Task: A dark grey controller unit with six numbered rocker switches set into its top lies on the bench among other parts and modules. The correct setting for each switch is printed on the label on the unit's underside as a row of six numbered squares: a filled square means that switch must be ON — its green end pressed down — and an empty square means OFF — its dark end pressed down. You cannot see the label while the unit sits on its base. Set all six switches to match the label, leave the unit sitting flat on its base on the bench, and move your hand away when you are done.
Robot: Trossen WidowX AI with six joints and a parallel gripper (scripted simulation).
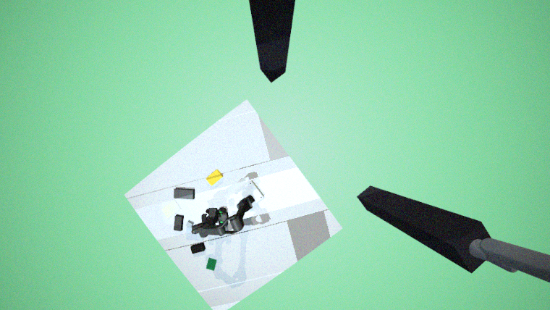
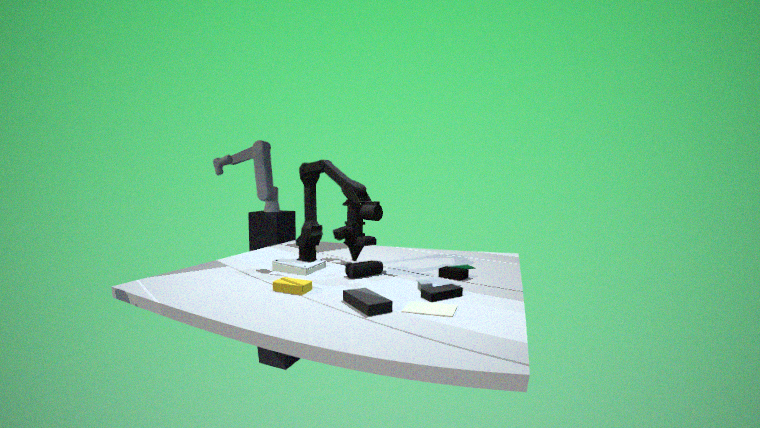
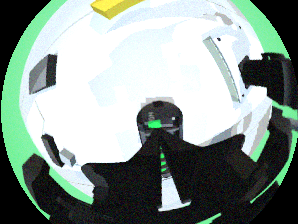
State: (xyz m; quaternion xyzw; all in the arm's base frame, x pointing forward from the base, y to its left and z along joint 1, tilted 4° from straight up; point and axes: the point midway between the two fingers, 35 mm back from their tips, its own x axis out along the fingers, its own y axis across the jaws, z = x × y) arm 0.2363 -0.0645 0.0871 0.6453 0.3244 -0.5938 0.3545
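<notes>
The dark controller unit (image 1: pixel 222 215) (image 2: pixel 364 270) (image 3: pixel 160 111) sits on the bench, its base down, below the arm. My gripper (image 2: pixel 355 258) (image 3: pixel 157 132) is shut and empty, pointing down. Its tips are just over the unit's top in the exterior view; whether they touch it I cannot tell. In the wrist view a green switch end (image 3: pixel 154 123) shows just beyond the tips, and several green marks show through the gap between the fingers. The fingers hide most of the switch row, so the settings cannot be read. The underside label is hidden.
Around the unit lie a yellow block (image 1: pixel 214 177) (image 2: pixel 291 286) (image 3: pixel 117 7), a dark grey box (image 1: pixel 184 193) (image 2: pixel 366 301), black blocks (image 1: pixel 178 222) (image 1: pixel 197 248), a small grey block (image 3: pixel 68 157), a cream card (image 1: pixel 168 210) (image 2: pixel 429 308) and a green piece (image 1: pixel 210 264). The arm's pale base plate (image 2: pixel 297 267) is nearby.
</notes>
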